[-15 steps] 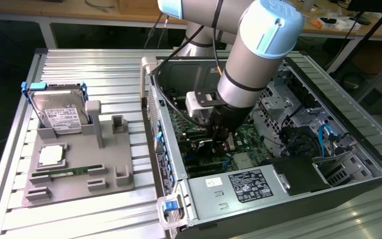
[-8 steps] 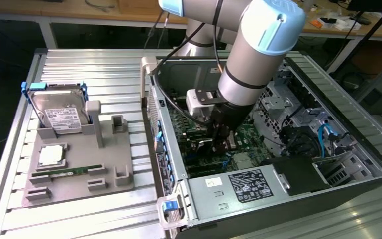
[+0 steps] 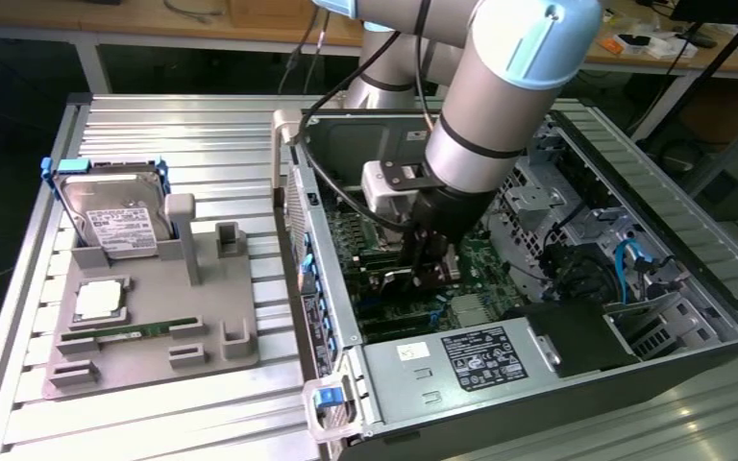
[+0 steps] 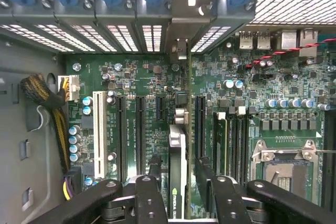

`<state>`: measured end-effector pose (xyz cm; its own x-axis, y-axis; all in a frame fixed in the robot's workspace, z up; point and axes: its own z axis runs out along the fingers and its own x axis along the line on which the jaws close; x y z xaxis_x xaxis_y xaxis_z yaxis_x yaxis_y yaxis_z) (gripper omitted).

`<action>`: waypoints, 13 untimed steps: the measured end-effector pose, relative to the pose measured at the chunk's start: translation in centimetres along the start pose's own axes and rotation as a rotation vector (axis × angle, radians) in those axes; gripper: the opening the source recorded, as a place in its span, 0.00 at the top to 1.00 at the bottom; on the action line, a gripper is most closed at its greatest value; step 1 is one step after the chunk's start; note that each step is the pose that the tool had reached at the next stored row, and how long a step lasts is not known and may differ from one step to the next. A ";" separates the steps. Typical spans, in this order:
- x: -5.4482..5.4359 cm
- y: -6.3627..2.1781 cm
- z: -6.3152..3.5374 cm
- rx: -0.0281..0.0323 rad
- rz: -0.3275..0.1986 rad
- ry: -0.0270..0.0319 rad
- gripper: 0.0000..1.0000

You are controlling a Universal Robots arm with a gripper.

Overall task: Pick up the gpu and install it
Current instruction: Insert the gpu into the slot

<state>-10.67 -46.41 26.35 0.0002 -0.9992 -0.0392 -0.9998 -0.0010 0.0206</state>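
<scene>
The gpu (image 4: 177,153) shows edge-on in the wrist view as a thin dark card. It stands upright over the green motherboard (image 4: 131,77), between black expansion slots, and its silvery end bracket (image 4: 181,51) reaches the case's rear slot openings. My gripper (image 4: 177,170) is part open around the card, one black finger on each side. In the exterior view my gripper (image 3: 421,269) reaches deep into the open computer case (image 3: 676,221), with the gpu (image 3: 399,280) low at the board.
A grey holder (image 3: 151,336) on the exterior view's left carries a silver hard drive (image 3: 112,216) in a blue frame, a CPU (image 3: 97,300) and a green RAM stick (image 3: 132,331). Inside the case are the power supply (image 3: 472,360), a CPU socket (image 4: 283,169) and yellow-black cables (image 4: 44,95).
</scene>
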 end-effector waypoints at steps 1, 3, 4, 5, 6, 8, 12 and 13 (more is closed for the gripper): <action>0.0 0.00 -0.18 0.0001 0.000 0.0001 0.59; -0.1 0.01 -0.54 0.0004 0.000 0.0000 0.59; -0.2 0.01 -0.64 0.0005 0.000 0.0000 0.59; -0.2 0.01 -0.77 0.0005 0.000 0.0001 0.59; -0.2 0.02 -0.83 0.0005 0.000 0.0000 0.59; -0.2 0.02 -0.93 0.0006 0.000 -0.0001 0.59; -0.3 0.02 -1.07 0.0006 0.000 0.0000 0.68; -0.3 0.02 -1.11 0.0006 0.000 0.0000 0.68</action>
<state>-10.67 -46.14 27.46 0.0002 -0.9992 -0.0392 -0.9998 -0.0010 0.0200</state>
